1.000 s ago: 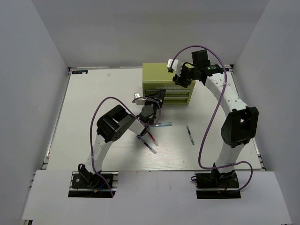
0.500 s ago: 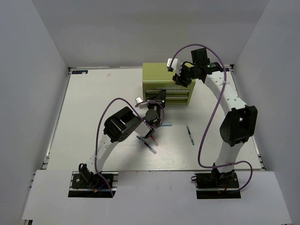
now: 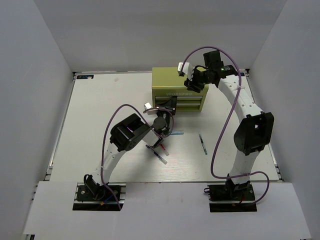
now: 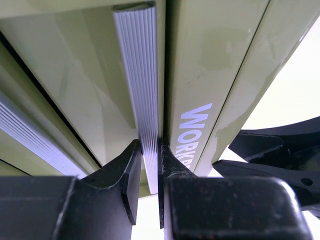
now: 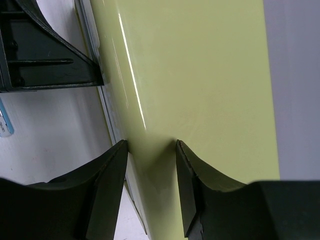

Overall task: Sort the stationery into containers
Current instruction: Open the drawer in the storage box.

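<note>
The yellow-green chest (image 3: pixel 170 80) stands at the back of the table. My left gripper (image 3: pixel 168 104) is at its front and, in the left wrist view, is shut (image 4: pixel 149 150) on the ribbed silver handle (image 4: pixel 140 75) of a drawer beside the white lettering (image 4: pixel 194 134). My right gripper (image 3: pixel 192 86) rests on the chest's top (image 5: pixel 200 75) near its front edge, jaws part open (image 5: pixel 151 150) with that edge between them. On the table lie a pale blue-silver pen (image 3: pixel 174 133), a red pen with a white end (image 3: pixel 163 149), a dark grey pen (image 3: pixel 157 155) and a dark teal pen (image 3: pixel 202 144).
White walls close in the table (image 3: pixel 100 115) on the left, right and back. The left arm's elbow (image 3: pixel 129 134) hangs over the table just left of the pens. Purple cables loop above both arms.
The left arm has shifted right, its gripper closing at the drawer front. The right arm, the chest and the pens have hardly moved.
</note>
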Controlling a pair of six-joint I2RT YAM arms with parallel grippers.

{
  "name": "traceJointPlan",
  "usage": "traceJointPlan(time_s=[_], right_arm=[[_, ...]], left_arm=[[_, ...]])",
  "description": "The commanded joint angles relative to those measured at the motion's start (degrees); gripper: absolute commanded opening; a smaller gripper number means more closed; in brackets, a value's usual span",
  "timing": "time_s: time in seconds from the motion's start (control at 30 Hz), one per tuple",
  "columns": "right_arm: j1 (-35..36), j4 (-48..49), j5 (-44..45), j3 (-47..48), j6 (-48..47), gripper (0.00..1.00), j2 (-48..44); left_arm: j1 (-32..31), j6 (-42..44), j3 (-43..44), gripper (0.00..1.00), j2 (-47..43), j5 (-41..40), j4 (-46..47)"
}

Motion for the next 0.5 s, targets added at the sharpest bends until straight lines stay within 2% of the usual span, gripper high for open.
traceJointPlan(time_s=[0.0,0.47], right_arm=[[-0.9,-3.8,5.1,0.6,0.3,0.48,4.0],[-1.0,-1.9,8.0,1.9,3.1,0.47,6.9]], left_arm=[[0.1,4.3,-3.9,0.0,1.1,-1.2,15.8],[-4.1,4.3,-12.5,0.0,-2.8,-0.6,18.0]])
